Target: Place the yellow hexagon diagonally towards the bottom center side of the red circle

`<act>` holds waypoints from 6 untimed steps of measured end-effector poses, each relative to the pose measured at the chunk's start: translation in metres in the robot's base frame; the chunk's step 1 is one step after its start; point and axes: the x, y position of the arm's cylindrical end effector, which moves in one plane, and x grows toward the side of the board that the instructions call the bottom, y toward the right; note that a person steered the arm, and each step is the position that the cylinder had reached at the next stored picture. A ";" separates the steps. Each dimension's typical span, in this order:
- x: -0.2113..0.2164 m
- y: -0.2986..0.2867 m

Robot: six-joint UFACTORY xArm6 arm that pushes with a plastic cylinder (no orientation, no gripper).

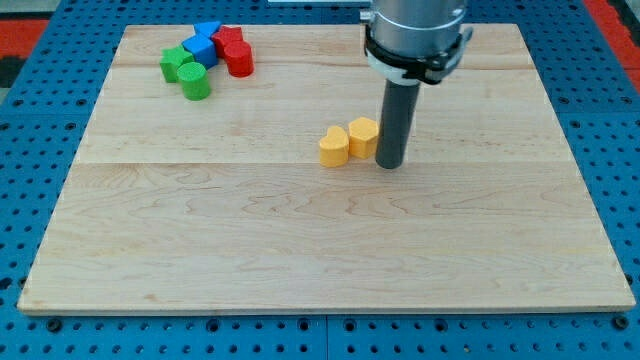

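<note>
The yellow hexagon [364, 136] lies near the board's middle, touching a yellow heart-shaped block [334, 146] on its left. My tip [390, 164] stands right against the hexagon's right side. The red circle [239, 59] lies in a cluster at the view's top left, far up and to the left of the hexagon.
The top-left cluster also holds a second red block [228, 40], two blue blocks [203, 41], a green circle [196, 82] and another green block [176, 63]. The wooden board [320, 240] sits on a blue pegboard.
</note>
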 end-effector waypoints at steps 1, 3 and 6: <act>-0.016 -0.078; 0.002 -0.077; -0.051 -0.082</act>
